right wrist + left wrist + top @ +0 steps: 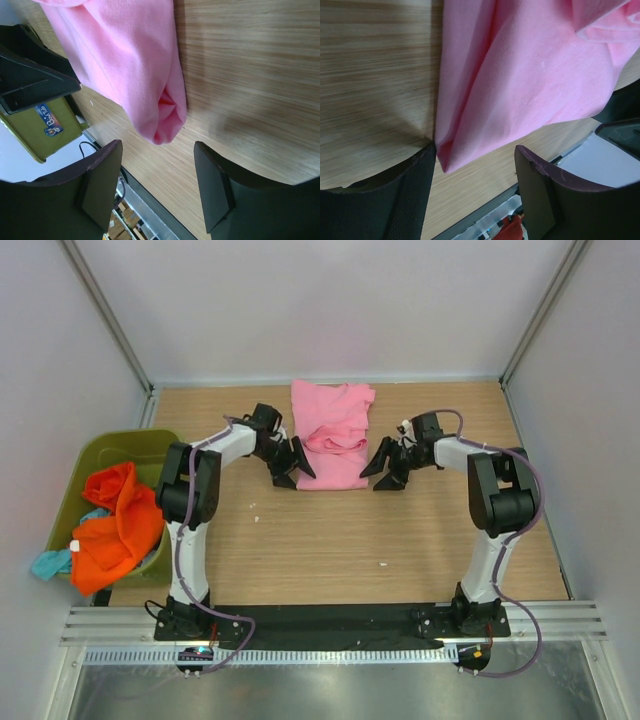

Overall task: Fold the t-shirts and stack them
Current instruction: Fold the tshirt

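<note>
A pink t-shirt [331, 433] lies partly folded on the wooden table at the back centre. My left gripper [291, 468] is open at the shirt's near left corner, which shows in the left wrist view [520, 80] just ahead of the jaws. My right gripper [385, 466] is open at the near right corner, which shows in the right wrist view [135, 60] just ahead of the jaws. Neither gripper holds anything. Orange t-shirts [118, 525] lie heaped in a green bin.
The green bin [95, 450] stands at the table's left edge with orange and teal [50, 562] cloth hanging over its rim. White walls enclose the table at the back and sides. A black strip and metal rail run along the near edge.
</note>
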Action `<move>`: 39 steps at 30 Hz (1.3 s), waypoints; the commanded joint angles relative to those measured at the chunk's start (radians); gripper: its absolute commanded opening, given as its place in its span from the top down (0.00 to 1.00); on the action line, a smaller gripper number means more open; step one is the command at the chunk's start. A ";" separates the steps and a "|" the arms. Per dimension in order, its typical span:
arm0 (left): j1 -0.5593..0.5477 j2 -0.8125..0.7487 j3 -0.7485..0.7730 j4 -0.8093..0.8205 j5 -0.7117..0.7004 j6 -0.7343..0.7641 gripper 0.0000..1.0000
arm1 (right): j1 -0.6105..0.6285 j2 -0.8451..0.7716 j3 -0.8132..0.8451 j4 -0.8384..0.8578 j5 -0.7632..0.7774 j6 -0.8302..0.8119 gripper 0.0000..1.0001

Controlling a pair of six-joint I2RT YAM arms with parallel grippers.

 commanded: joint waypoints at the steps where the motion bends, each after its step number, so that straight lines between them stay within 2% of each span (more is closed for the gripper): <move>1: -0.012 0.010 0.004 0.030 0.036 -0.028 0.35 | 0.027 0.012 0.022 0.046 -0.023 0.028 0.35; 11: -0.013 0.009 -0.025 0.019 0.011 -0.026 0.39 | 0.046 0.054 0.021 0.075 -0.014 0.040 0.41; 17: -0.013 0.009 -0.034 0.007 -0.010 -0.025 0.48 | 0.046 0.073 0.047 0.082 -0.002 0.032 0.51; 25: -0.013 0.012 -0.049 0.008 -0.030 -0.028 0.59 | 0.037 0.079 0.054 0.121 0.026 0.023 0.53; 27: -0.015 0.007 -0.051 0.015 -0.029 -0.031 0.65 | 0.037 0.081 0.057 0.126 0.015 0.022 0.60; 29: -0.019 0.001 -0.052 0.022 -0.029 -0.031 0.91 | 0.037 0.076 0.064 0.123 0.011 0.016 0.69; 30: -0.021 -0.008 -0.052 0.022 -0.032 -0.034 1.00 | 0.037 0.064 0.065 0.120 0.004 0.011 0.72; 31: -0.023 -0.014 -0.052 0.024 -0.032 -0.034 1.00 | 0.035 0.055 0.067 0.117 0.003 0.008 0.79; 32: -0.026 -0.023 -0.055 0.028 -0.023 -0.032 1.00 | 0.034 0.045 0.067 0.109 0.009 0.008 0.98; 39: -0.049 -0.172 -0.060 0.027 0.002 -0.014 1.00 | 0.034 -0.113 0.045 0.059 -0.035 0.023 0.98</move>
